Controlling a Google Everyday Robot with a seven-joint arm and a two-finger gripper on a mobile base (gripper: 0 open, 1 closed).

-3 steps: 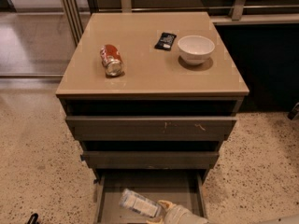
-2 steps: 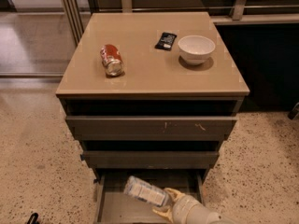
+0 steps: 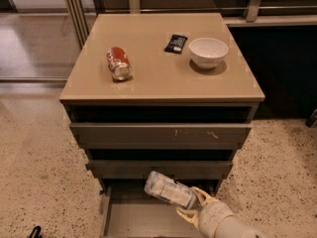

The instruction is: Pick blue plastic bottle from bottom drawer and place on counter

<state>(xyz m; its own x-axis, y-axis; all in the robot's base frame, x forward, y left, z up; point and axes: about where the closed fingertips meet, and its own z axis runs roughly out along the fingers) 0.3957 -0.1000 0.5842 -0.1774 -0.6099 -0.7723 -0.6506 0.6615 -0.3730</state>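
The blue plastic bottle (image 3: 168,190), clear with a pale label, hangs tilted above the open bottom drawer (image 3: 130,221), its far end level with the front of the middle drawer. My gripper (image 3: 190,205) comes in from the lower right, and its cream fingers (image 3: 204,196) are shut on the bottle's cap end. The beige counter (image 3: 158,68) lies above, at the top of the cabinet.
On the counter lie a red soda can (image 3: 119,63) on its side at left, a small black packet (image 3: 176,43) and a white bowl (image 3: 208,51) at back right. The two upper drawers (image 3: 161,133) stick out slightly. Speckled floor surrounds the cabinet.
The gripper has lifted the bottle off the drawer floor, up and to the right. It now hangs in front of the middle drawer's lower edge.
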